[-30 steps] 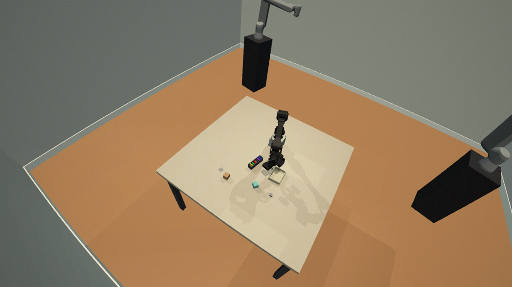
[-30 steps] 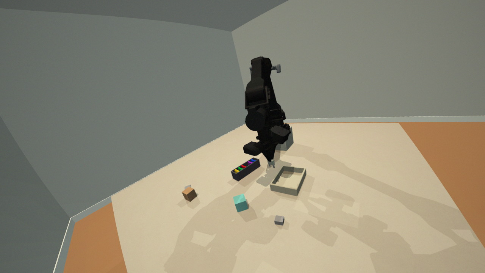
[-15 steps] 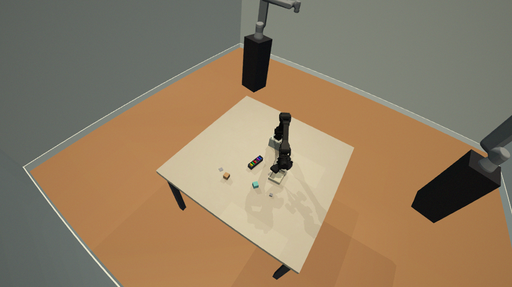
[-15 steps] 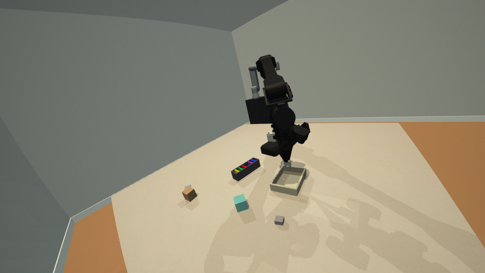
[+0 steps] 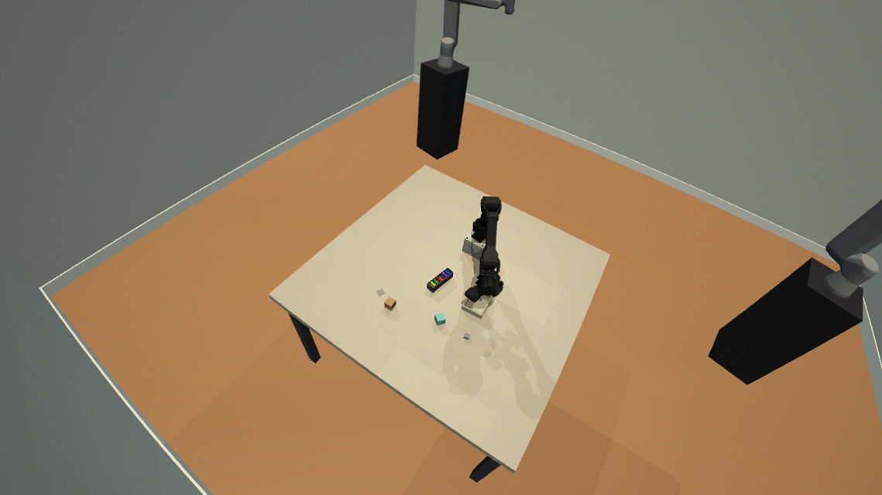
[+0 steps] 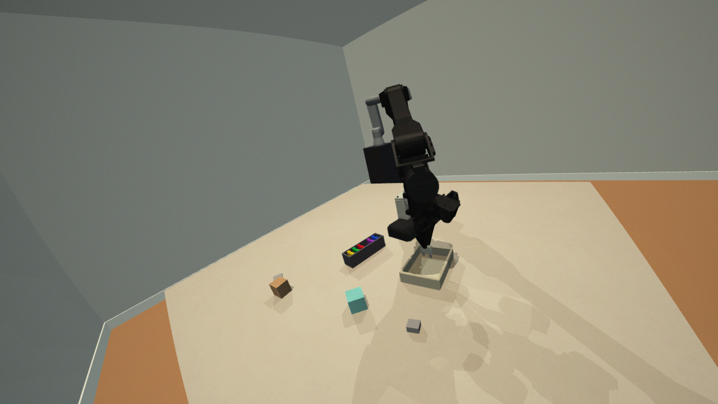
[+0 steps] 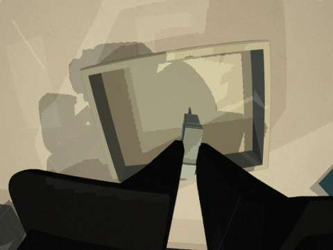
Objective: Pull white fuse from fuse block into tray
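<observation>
My gripper (image 6: 426, 246) (image 7: 189, 149) is shut on the white fuse (image 6: 427, 250) (image 7: 192, 136), which points prongs down. The fuse is over the inside of the grey-green tray (image 5: 471, 311) (image 6: 421, 282) (image 7: 267, 104), near one long wall in the wrist view. Its exact height above the tray floor is hard to tell. In the top view the arm hides the fuse. The black fuse block (image 5: 441, 284) (image 6: 363, 255) stands apart, left of the tray in the exterior view, with yellow, green, red, purple and blue fuses in it and a gap between red and purple.
A teal cube (image 5: 440, 319) (image 6: 356, 301) (image 7: 327, 182), a brown cube (image 5: 390, 304) (image 6: 280, 288) and a small grey block (image 5: 466, 336) (image 6: 413, 325) stand on the table. A light grey piece (image 5: 380, 291) lies behind the brown cube. The arm's base (image 5: 473, 246) is behind the tray.
</observation>
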Robot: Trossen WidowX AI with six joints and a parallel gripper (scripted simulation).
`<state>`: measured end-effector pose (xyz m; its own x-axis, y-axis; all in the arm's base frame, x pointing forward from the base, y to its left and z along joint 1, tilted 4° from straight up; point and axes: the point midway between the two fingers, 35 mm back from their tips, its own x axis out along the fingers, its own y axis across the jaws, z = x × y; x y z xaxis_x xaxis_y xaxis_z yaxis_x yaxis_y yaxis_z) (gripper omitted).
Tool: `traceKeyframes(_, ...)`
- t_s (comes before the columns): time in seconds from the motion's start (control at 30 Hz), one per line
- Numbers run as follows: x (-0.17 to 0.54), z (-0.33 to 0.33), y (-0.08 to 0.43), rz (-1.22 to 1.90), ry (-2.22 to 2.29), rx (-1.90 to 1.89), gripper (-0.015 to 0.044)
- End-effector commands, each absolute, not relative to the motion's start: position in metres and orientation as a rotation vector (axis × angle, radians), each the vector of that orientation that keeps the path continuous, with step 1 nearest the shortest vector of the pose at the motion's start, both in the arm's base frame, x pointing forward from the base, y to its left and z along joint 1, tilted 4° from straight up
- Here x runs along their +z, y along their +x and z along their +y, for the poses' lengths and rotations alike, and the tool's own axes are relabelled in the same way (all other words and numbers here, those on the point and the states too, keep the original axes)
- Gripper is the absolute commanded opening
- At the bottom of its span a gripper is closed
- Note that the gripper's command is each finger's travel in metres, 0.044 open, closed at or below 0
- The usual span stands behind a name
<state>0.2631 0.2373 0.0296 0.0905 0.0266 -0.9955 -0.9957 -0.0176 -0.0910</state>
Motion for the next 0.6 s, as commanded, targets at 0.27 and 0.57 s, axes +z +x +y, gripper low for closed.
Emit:
traceKeyframes(0.27,0.012,0.236,0.263,1.121,-1.247,1.165,0.0000)
traceKeyframes(0.57,0.016,0.237,0.264,1.117,-1.245,1.167,0.0236)
